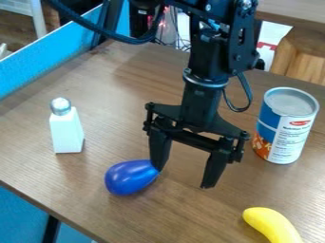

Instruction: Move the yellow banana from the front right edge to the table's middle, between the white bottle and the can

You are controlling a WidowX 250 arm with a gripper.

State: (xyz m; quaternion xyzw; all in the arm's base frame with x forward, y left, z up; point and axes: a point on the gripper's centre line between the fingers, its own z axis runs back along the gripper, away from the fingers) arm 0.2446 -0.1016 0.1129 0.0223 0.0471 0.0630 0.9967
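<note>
Beside the blue bulb-shaped thing, the black tool hangs over the bench, fingers apart.

Nothing sits between the fingers; one fingertip overlaps the blue thing's narrow end in view, though contact cannot be told. The white bottle with its silvery cap stands upright to the left of the blue thing and slightly farther back. Well to its right, also farther back, stands the upright can; the yellow banana lies to its right, nearer the camera.
</note>
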